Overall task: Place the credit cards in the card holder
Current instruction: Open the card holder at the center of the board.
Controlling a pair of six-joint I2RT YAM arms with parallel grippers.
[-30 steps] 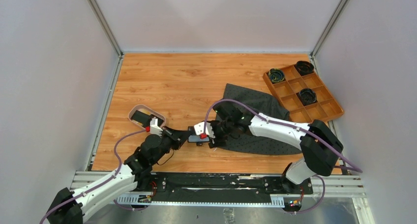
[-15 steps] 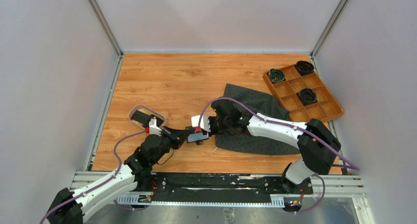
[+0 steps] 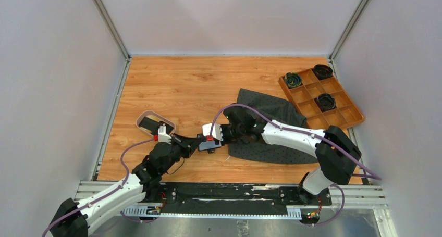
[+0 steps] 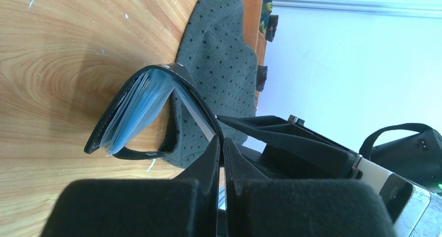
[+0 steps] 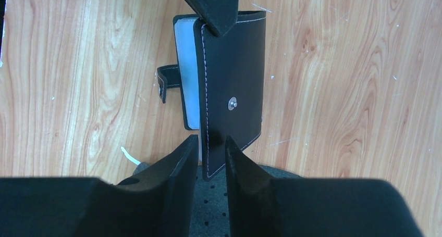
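The card holder [image 5: 234, 91] is a black bifold with a snap stud and tab. It is held half open above the wood, with pale blue sleeves [image 4: 136, 104] showing inside. My left gripper [image 4: 221, 143] is shut on the edge of one cover. In the top view it [image 3: 200, 143] meets my right gripper [image 3: 208, 144] over the holder. My right gripper [image 5: 211, 146] has its fingers closed in on the near corner of that cover. The credit cards are not clearly in view. A dark flat piece [image 3: 151, 124] lies in the pinkish tray, and I cannot tell what it is.
A dark dotted cloth [image 3: 271, 117] lies under the right arm. An orange-brown compartmented box [image 3: 339, 112] with dark coiled items stands at the back right. The pinkish tray [image 3: 139, 120] sits left of the grippers. Grey walls close in on three sides.
The right gripper moved a little toward the back and narrowed its jaws around the cover. The left gripper kept its hold and stayed put.
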